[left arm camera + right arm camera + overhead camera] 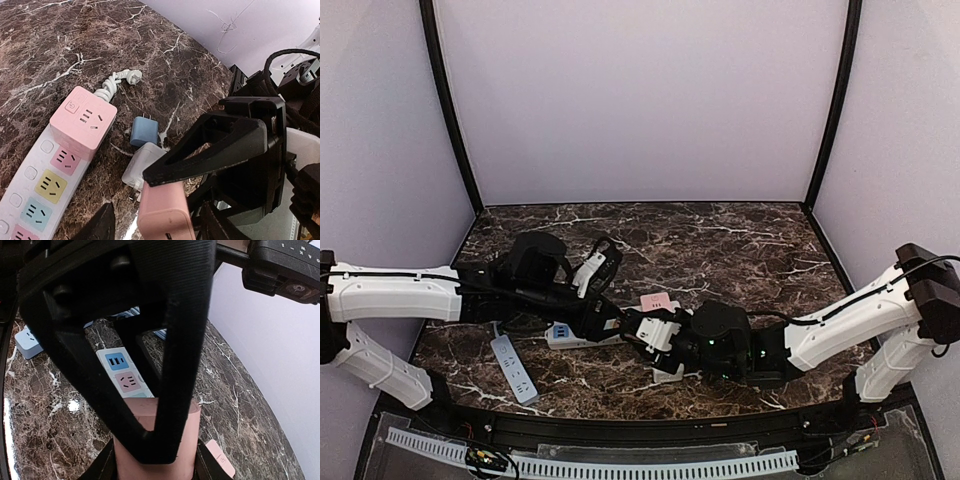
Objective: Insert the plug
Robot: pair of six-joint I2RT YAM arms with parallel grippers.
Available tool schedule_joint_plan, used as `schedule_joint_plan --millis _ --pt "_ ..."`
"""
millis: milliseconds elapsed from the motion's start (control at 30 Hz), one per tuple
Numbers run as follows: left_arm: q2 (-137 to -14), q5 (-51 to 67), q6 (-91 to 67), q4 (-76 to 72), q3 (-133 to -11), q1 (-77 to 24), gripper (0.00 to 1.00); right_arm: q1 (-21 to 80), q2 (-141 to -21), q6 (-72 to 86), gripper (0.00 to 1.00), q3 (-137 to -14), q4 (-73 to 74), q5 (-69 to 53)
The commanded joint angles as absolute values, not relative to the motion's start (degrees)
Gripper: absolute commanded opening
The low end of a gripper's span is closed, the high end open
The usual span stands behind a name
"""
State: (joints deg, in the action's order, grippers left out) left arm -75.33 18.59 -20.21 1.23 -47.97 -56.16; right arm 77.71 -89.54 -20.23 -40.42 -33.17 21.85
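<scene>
Tabletop (740, 235): dark brown marble pattern, white veining, a few glare spots. Walls (640, 100): plain pale lilac panels, three sides. Corner posts (448, 110): black, two. Lighting: even, apparently overhead.

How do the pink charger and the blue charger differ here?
The pink charger is held in the right gripper's jaws; the blue charger lies free on the table. The blue charger's prongs show; the pink charger's do not. Both are small rounded blocks.
</scene>
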Motion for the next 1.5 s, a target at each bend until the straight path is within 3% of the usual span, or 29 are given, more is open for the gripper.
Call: schedule_joint_plan --millis 0,600,833,933,1000,1100,1167,1200,1233,1300,1467 --pt "-75.67 19.73 -20.18 0.91 -49.47 -56.54 0.56 78.73 -90.25 -19.28 0.0 -40.78 -34.12 23.47" --pt "-78.13 20.24 -20.58 2.82 -50.75 -57.18 0.5 79.45 -90.63 -20.26 0.0 -41.31 -34.62 26.9" --pt "-79.2 20.51 -20.48 2.82 -51.55 -57.31 0.32 79.8 -90.89 -20.4 0.0 -41.4 -34.82 27.07" --pt "-79.48 20.45 -20.54 2.82 -51.8 -57.46 0.1 79.97 -90.96 -20.54 0.0 -41.25 -35.02 27.31" --pt "-79.48 20.13 -20.65 2.77 -51.69 -57.42 0.02 79.98 -90.96 -20.4 0.0 -40.87 -35.66 27.25" --pt "-79.33 19.86 -20.65 2.6 -51.6 -57.41 0.01 79.98 -91.1 -20.5 0.0 -40.1 -36.75 27.4" --pt "-79.17 19.74 -20.53 2.63 -51.59 -57.39 0.01 80.0 -91.29 -20.34 0.09 -39.91 -36.76 27.5" --pt "-79.1 19.63 -20.43 2.63 -51.59 -57.44 0.01 79.98 -91.43 -20.13 0.2 -40.02 -36.28 27.42" --pt "-79.01 19.45 -20.36 2.79 -51.59 -57.43 0.01 79.9 -91.41 -19.53 0.41 -40.07 -35.66 27.53" --pt "-78.61 19.02 -20.19 3.33 -51.62 -57.45 0.01 79.97 -91.35 -19.13 0.65 -40.01 -35.1 27.75" --pt "-77.29 17.04 -19.15 5.93 -51.87 -57.43 0.01 79.7 -90.45 -18.6 0.93 -39.17 -35.03 27.97"
